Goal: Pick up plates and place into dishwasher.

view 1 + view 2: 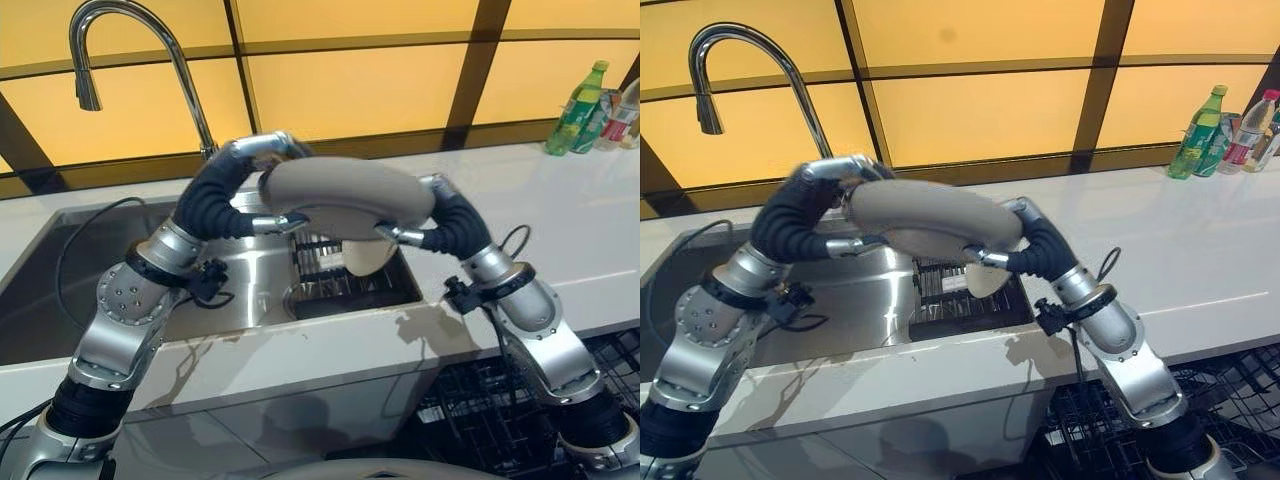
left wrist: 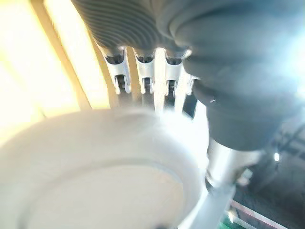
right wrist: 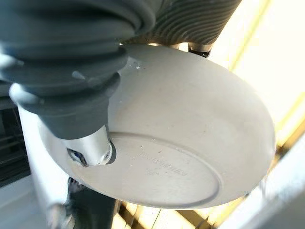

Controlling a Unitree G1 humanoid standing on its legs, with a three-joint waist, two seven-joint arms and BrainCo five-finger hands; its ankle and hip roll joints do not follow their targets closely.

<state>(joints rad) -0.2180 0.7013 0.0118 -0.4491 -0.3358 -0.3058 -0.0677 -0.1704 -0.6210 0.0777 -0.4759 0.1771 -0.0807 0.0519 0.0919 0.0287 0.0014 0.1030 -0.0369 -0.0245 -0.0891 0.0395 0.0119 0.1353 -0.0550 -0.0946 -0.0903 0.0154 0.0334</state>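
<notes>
Both arms bent inward over the sink (image 1: pixel 120 270), meeting at a grey-white plate (image 1: pixel 345 195) held up in the air above the sink's drain rack (image 1: pixel 325 270). Left hand (image 1: pixel 262 150) on the plate's left edge: fingers over the far rim, thumb under, opening to let go of it. Right hand (image 1: pixel 425 210) on the right edge; thumb (image 3: pixel 90 148) pressed against the plate's underside, fingers over the rim, clamped. Plate tilted steeply, underside toward the robot. Another pale dish (image 1: pixel 365 258) stands in the rack below. Faucet (image 1: pixel 120 30) behind the sink, bottles (image 1: pixel 578 110) at far right of the counter (image 1: pixel 560 230). Right wrist view shows the plate's foot ring; left wrist view shows its finger row (image 2: pixel 145 71) past the rim.
</notes>
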